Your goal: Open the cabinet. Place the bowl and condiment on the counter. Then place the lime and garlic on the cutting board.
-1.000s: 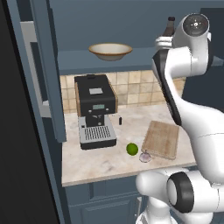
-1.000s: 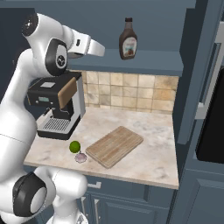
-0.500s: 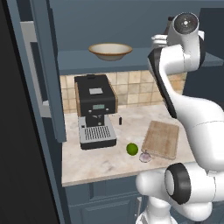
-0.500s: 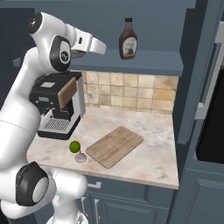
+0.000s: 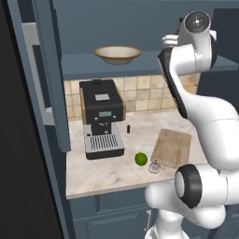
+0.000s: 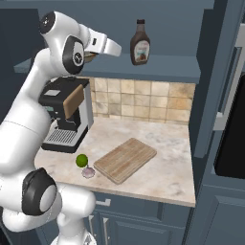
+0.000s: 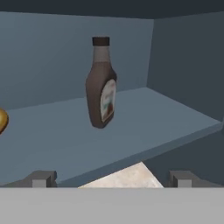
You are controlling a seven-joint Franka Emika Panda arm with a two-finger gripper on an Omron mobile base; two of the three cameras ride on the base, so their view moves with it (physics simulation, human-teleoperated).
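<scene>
The cabinet stands open, its left door (image 5: 46,70) swung out. On its blue shelf (image 7: 65,140) the dark brown condiment bottle (image 7: 101,87) stands upright, a short way ahead of my open gripper (image 7: 111,179), whose jaws hold nothing. From the right base, the gripper (image 6: 115,48) hovers at shelf height just left of the condiment (image 6: 140,43). The cream bowl (image 5: 117,53) sits further left on the shelf. On the counter (image 6: 162,143) the lime (image 6: 82,160) and garlic (image 6: 88,172) lie beside the near-left corner of the cutting board (image 6: 126,159).
A black coffee machine (image 5: 101,116) stands on the counter under the bowl. The right cabinet door (image 6: 217,72) juts out beside a dark appliance (image 6: 232,143). Tan tiles back the counter.
The arm has straightened up and the hand has edged a little right and up toward the condiment. The jaws have stayed open and nothing on the shelf or counter has moved.
</scene>
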